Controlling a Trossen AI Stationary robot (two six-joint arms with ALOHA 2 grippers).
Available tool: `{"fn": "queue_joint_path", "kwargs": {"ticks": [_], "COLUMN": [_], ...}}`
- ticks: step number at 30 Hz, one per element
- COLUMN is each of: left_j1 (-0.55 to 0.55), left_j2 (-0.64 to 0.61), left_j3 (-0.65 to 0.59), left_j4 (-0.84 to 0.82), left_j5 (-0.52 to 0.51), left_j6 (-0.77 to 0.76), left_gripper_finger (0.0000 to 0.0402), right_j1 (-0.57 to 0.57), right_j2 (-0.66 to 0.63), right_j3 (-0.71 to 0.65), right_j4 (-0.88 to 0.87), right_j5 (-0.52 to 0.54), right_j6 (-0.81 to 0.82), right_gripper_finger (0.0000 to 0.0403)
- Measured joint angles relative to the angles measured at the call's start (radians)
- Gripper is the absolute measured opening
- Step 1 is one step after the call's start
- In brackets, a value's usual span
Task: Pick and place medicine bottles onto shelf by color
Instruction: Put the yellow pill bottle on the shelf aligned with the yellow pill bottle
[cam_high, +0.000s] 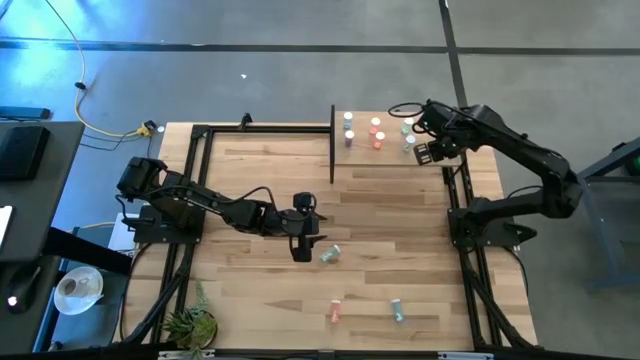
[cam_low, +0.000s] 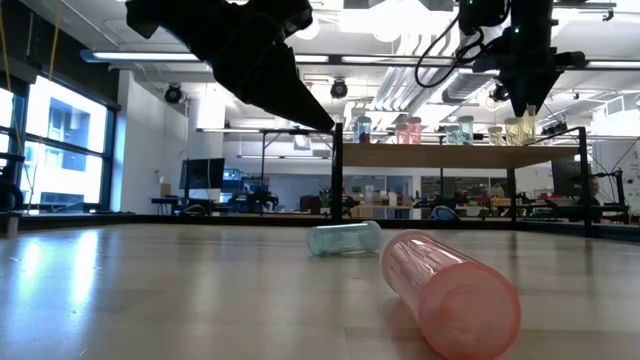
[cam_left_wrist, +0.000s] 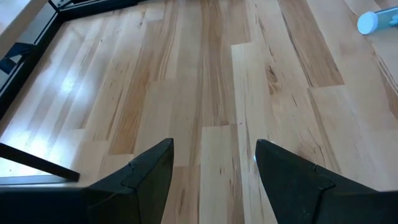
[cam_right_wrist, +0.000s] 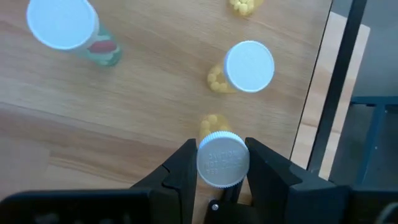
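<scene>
The right tool (cam_right_wrist: 222, 163) is up over the shelf (cam_high: 395, 158), at the shelf's far-right end, with its two fingers closed snugly on the white cap of a yellow bottle (cam_right_wrist: 222, 157). From the wrist camera you look straight down on that cap, with a bit of the yellow body peeking out past it. Whether the bottle's base is actually touching the shelf, I can't tell. Just beside it stands another yellow bottle (cam_right_wrist: 245, 68), upright on the shelf, and a green one (cam_right_wrist: 69, 29) stands a bit further along the shelf with a red mark on its label.

From above, the shelf also carries a blue-grey bottle and a purple one at its left end and two red ones (cam_high: 377, 133) near the middle, all upright. So the colours run in little groups across the shelf.

The left tool (cam_high: 302, 246) is well away from the shelf, out over the middle of the counter (cam_high: 260, 290). Its fingers (cam_left_wrist: 148, 176) are spread wide apart with nothing between them, only bare wood below.

Three bottles are lying on their sides on the counter, all well clear of the shelf: a teal one (cam_high: 331, 254) just beside the left tool, a pink one (cam_high: 335, 312) closer to the front edge, and another teal one (cam_high: 397, 311) off to the right of the pink. In the low camera the pink bottle (cam_low: 448, 291) is lying right up close, with the teal one (cam_low: 344, 238) behind it.
</scene>
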Motion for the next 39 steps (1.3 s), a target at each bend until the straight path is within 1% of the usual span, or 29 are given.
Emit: {"fn": "queue_joint_path", "kwargs": {"ticks": [12, 20, 23, 26, 31, 39], "left_j1": [0.0, 0.0, 0.0, 0.0, 0.0, 0.0], "left_j2": [0.0, 0.0, 0.0, 0.0, 0.0, 0.0], "left_j3": [0.0, 0.0, 0.0, 0.0, 0.0, 0.0], "left_j4": [-0.02, -0.021, -0.021, -0.021, -0.021, -0.02], "left_j5": [0.0, 0.0, 0.0, 0.0, 0.0, 0.0], "left_j6": [0.0, 0.0, 0.0, 0.0, 0.0, 0.0], "left_gripper_finger": [0.0216, 0.0216, 0.0216, 0.0216, 0.0216, 0.0216], "right_j1": [0.0, 0.0, 0.0, 0.0, 0.0, 0.0], "right_j2": [0.064, 0.061, 0.061, 0.068, 0.065, 0.064], "right_j3": [0.003, 0.003, 0.003, -0.005, -0.004, -0.003], "right_j4": [-0.006, -0.024, -0.025, -0.03, -0.026, -0.042], "right_j5": [0.035, 0.008, 0.003, -0.021, -0.011, -0.011], "right_j6": [0.009, -0.001, -0.01, -0.015, -0.023, -0.018], "right_gripper_finger": [0.0104, 0.0104, 0.0115, 0.0136, 0.0169, 0.0176]}}
